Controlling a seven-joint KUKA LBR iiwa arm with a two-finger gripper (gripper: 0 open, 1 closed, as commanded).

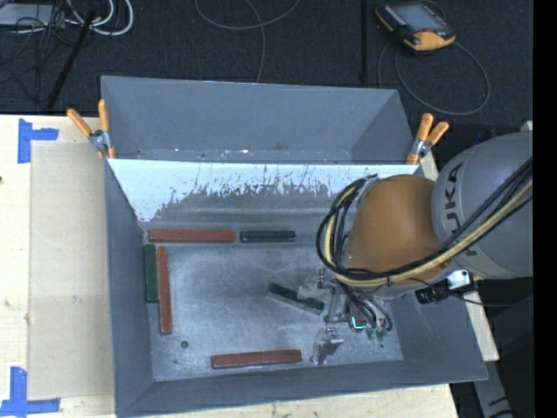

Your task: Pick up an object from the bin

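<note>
My gripper (331, 325) hangs low over the bin's right half, below the orange-brown wrist cover. A short dark green bar (291, 295) lies slanted on the floor just to its left, with its right end reaching under the gripper's body. A reddish-brown bar (256, 359) lies flat along the front wall, its right end close to the gripper's lower tip.
Along the back of the floor lie a reddish-brown bar (191, 235) and a dark green bar (267, 235), end to end. By the left wall, a dark green bar (150, 273) and a reddish-brown bar (164, 290) lie side by side. The arm covers the bin's right side.
</note>
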